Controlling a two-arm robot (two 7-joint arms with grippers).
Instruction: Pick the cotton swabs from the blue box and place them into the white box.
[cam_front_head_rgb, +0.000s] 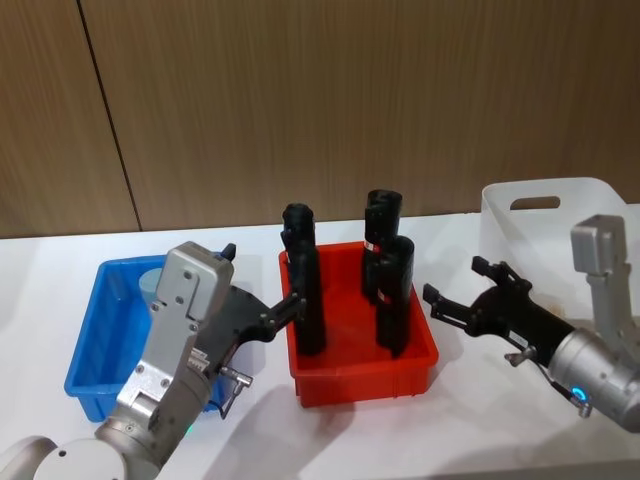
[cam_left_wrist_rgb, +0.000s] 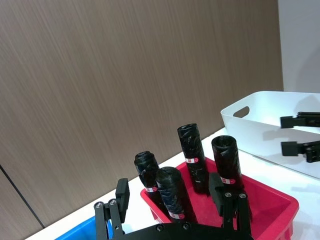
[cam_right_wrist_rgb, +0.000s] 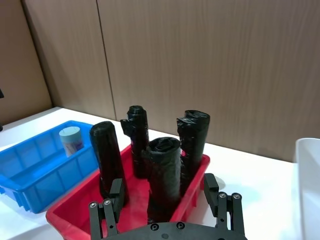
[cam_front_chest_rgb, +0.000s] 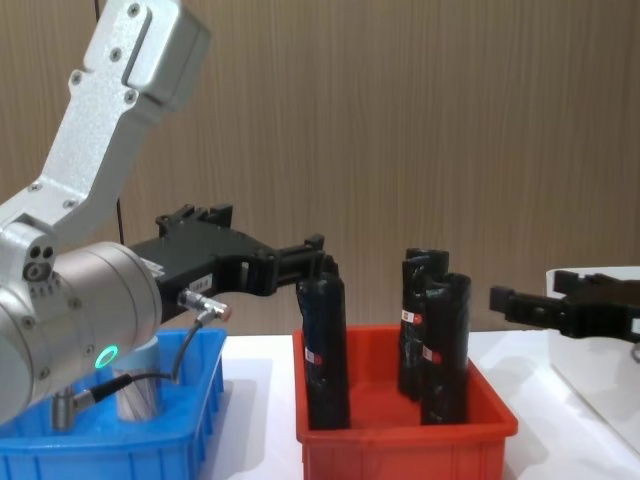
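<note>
Left gripper (cam_front_head_rgb: 264, 276) and right gripper (cam_front_head_rgb: 455, 280) both spread, empty.
Clear lidded plastic cotton-swab jar (cam_right_wrist_rgb: 70, 141) sat in the bright blue plastic box's (cam_front_head_rgb: 92, 345) far corner, tabletop's left edge. Left gripper hung just beside tall black wrapped rolls (cam_front_head_rgb: 310, 270) in the red plastic bin (cam_front_head_rgb: 360, 385); a careless swing might topple one. Right wrist view showed the jar plainly; in head view the left arm half hid it.

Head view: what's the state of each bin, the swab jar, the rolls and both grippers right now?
blue box: holds one jar that can be seen.
cotton swabs jar: upright, lid on.
white box: upright; contents cannot be told.
red bin: holds four rolls.
black rolls: all upright.
left gripper: open, empty, raised between blue box and red bin.
right gripper: open, empty, between red bin and white box.
</note>
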